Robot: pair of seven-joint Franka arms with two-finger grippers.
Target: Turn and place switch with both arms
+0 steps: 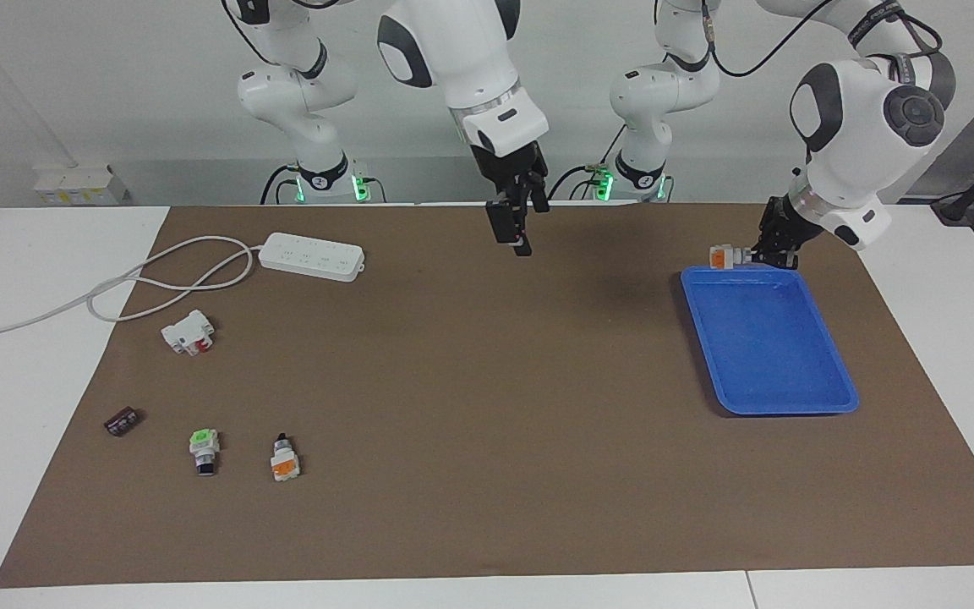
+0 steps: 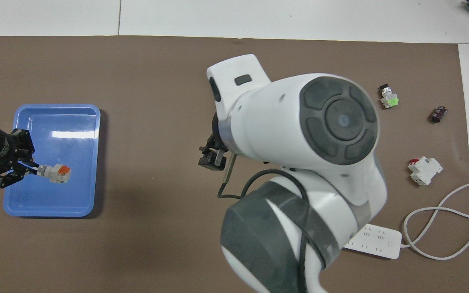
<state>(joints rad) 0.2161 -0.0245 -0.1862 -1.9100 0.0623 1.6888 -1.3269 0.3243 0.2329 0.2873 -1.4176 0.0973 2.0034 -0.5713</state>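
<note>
Over tray [image 1: 825,397]: left tool [image 1: 756,252], switch [image 1: 722,256].

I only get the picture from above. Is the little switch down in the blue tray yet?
Observer: Not yet. The left gripper holds the switch up in the air, not touching the tray.
Operator: The big arm hides stuff. Is anything under it?
Observer: Yes, a second orange switch lies on the mat, beside the green-capped switch.
Operator: Is the other gripper touching the mat?
Observer: No, the right gripper hangs in the air above the mat, holding nothing.
</note>
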